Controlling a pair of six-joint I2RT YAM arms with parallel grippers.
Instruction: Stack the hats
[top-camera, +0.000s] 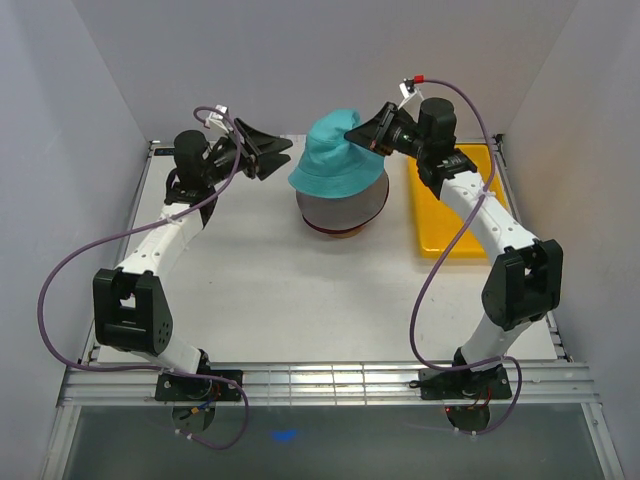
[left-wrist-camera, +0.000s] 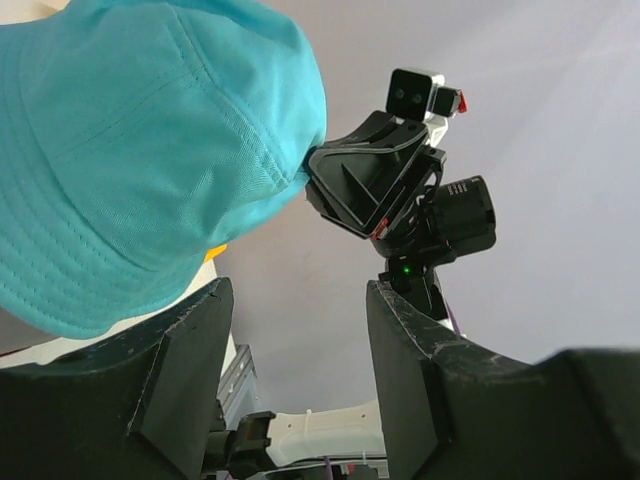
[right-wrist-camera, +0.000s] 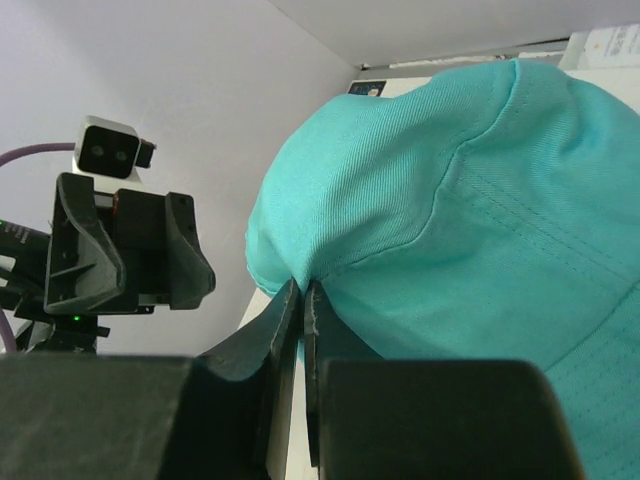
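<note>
My right gripper clenches the teal hat by its crown's right side, above the grey hat; left gripper gapes empty, just left.

Pinched teal hat, right end effector

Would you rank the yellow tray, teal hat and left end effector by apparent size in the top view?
1. The yellow tray and teal hat, about alike; tray partly hidden.
2. The left end effector.

The white table carries a yellow tray at right and, centrally, the hat stack, its base apparently hidden.
</note>
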